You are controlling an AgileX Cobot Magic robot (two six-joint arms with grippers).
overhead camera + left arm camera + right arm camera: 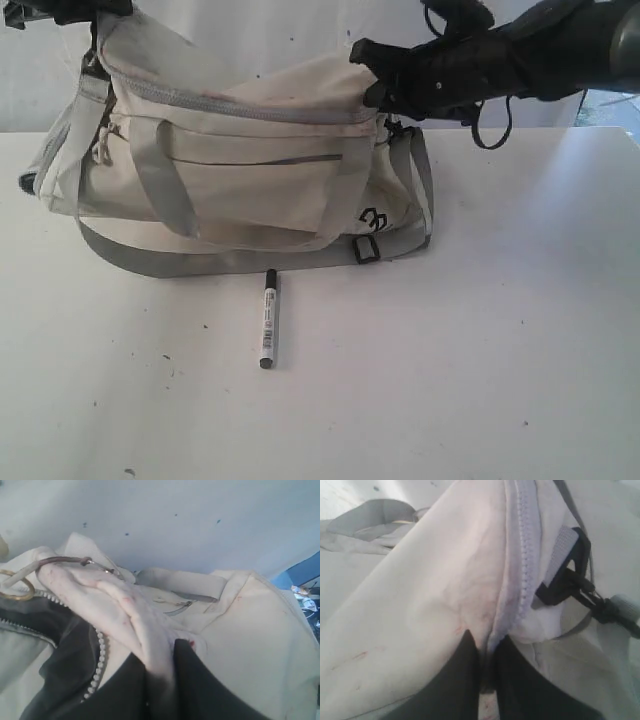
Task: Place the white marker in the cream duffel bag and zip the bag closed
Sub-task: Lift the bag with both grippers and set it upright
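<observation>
White marker (pixel 268 318) lies unbagged; your left pincer (pixel 161 665) and right pincer (pixel 486 652), closed, pinch cream duffel bag (pixel 250 180); next, free one.

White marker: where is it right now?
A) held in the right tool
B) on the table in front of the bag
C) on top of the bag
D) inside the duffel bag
B: the white marker lies flat on the table, just in front of the cream duffel bag and outside it.
</observation>
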